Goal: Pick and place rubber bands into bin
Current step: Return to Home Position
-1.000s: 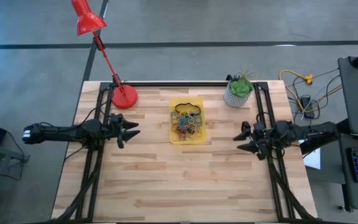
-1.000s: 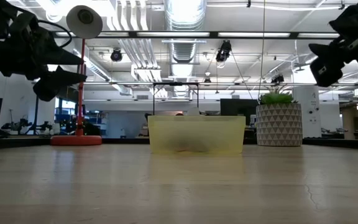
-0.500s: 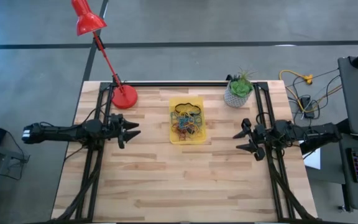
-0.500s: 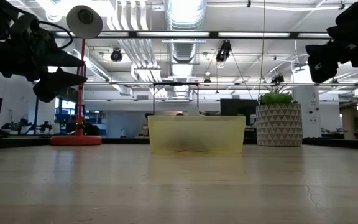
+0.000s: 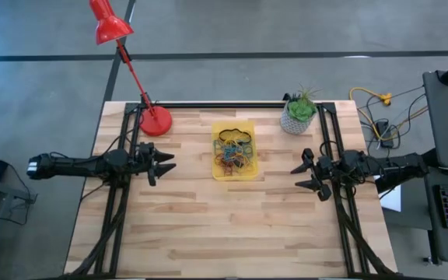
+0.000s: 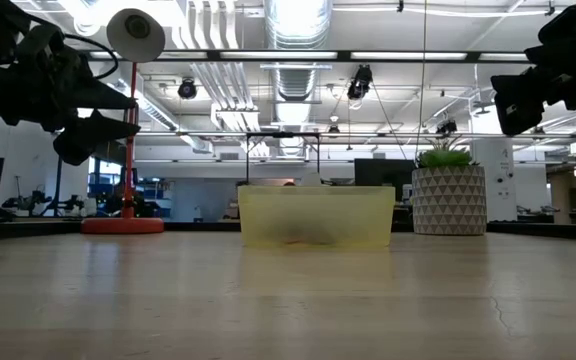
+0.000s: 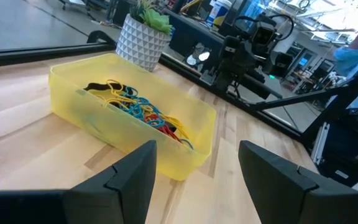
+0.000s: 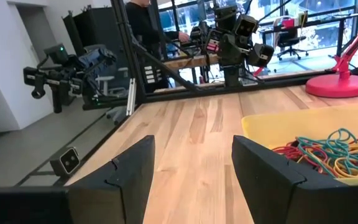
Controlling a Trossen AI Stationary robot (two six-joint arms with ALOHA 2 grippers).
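So this is the retreat-to-home bit. All the rubber bands I can see are a colourful tangle inside the bin, which sits mid-worktop between the two arms. I can't spot any loose ones on the wood.

The left gripper hangs off to the bin's left, with its fingers spread and nothing in them. The right gripper is well off to the bin's right, also spread and empty.

To do this step well, I'd keep both grippers up high. The low view shows them well above the bin's rim, so that looks fine. I'd also pull straight back along each arm's own side and not swing across the middle. The plant pot is close behind the right arm's path and the red lamp base is close behind the left's, so no drifting toward the back edge.

Compared with a second ago there's barely any change. The right gripper has just turned a little. The left arm, bin and bands haven't budged.
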